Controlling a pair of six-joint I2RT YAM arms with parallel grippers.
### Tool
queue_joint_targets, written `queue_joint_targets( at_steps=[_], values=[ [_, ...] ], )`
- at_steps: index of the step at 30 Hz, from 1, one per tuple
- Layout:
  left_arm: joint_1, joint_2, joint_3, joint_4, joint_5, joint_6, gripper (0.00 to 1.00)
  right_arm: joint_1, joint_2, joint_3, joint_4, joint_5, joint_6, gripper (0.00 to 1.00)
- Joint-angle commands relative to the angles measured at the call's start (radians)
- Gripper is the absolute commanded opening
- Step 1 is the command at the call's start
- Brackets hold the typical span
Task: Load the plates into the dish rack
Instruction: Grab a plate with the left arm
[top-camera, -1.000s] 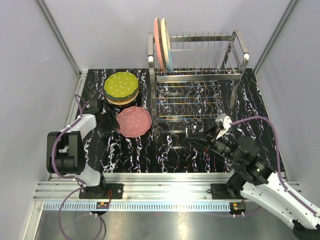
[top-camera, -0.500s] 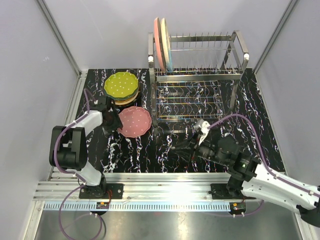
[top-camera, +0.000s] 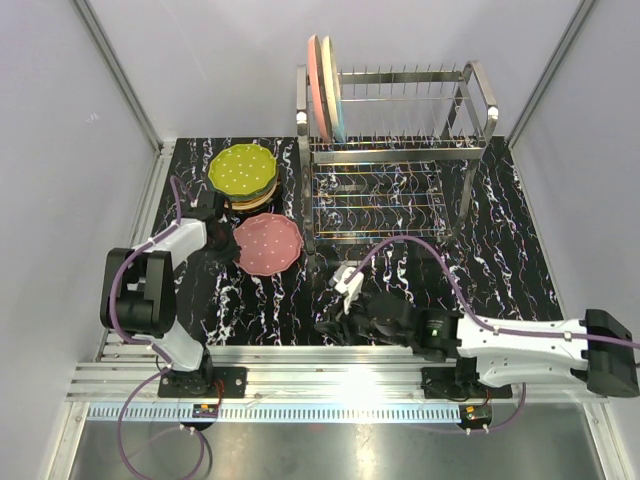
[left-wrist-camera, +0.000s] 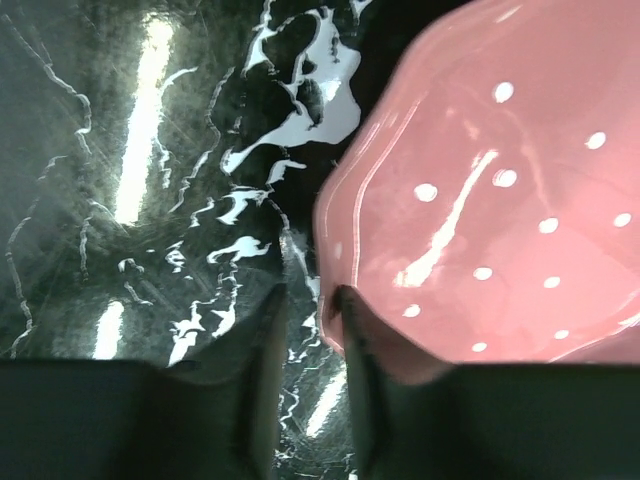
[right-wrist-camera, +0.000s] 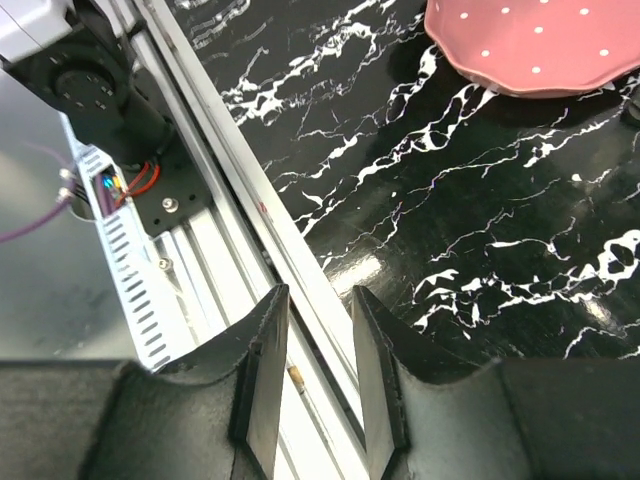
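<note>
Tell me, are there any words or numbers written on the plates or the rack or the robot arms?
None can be read.
The pink dotted plate has only white dots, no writing.
The green dotted plate on the stack has only pale dots.
The dish rack is bare metal wire, no label in view.
The left gripper and right gripper show plain dark fingers, no markings.

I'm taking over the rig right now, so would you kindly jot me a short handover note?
Left gripper: narrowly open at the rim of the dotted pink plate, which lies flat on the black marbled table; not gripped.
Right gripper: open, empty, over the table's near edge.
Done: three plates, pink, cream and pale blue, stand at the left end of the metal wire dish rack.
Left: the dotted pink plate, plus the stack topped by the dotted green plate.
</note>
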Motion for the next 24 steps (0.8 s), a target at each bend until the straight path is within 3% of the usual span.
queue_joint_targets(
  at_steps=[1, 3, 4, 6, 12, 14, 24],
  values=[
    [0.002, 0.012, 0.026, -0.010, -0.002, 0.015, 0.21, 0.055, 0.065, 0.074, 0.078, 0.120, -0.033, 0.39],
    [0.002, 0.006, 0.026, -0.013, -0.004, 0.015, 0.15, 0.091, 0.114, 0.095, 0.081, 0.142, -0.039, 0.40],
    [0.002, 0.005, 0.024, -0.015, -0.010, 0.012, 0.06, 0.101, 0.129, 0.102, 0.084, 0.157, -0.041, 0.40],
    [0.002, 0.002, 0.026, -0.023, -0.013, 0.012, 0.01, 0.124, 0.174, 0.119, 0.087, 0.168, -0.042, 0.41],
    [0.002, -0.035, 0.027, -0.041, -0.033, 0.010, 0.00, 0.154, 0.249, 0.155, 0.089, 0.214, -0.033, 0.45],
    [0.002, -0.063, 0.021, -0.044, -0.047, 0.010, 0.00, 0.161, 0.269, 0.177, 0.074, 0.243, -0.033, 0.52],
    [0.001, -0.310, -0.038, -0.013, -0.077, 0.006, 0.00, 0.196, 0.447, 0.324, 0.018, 0.332, -0.131, 0.61]
  ],
)
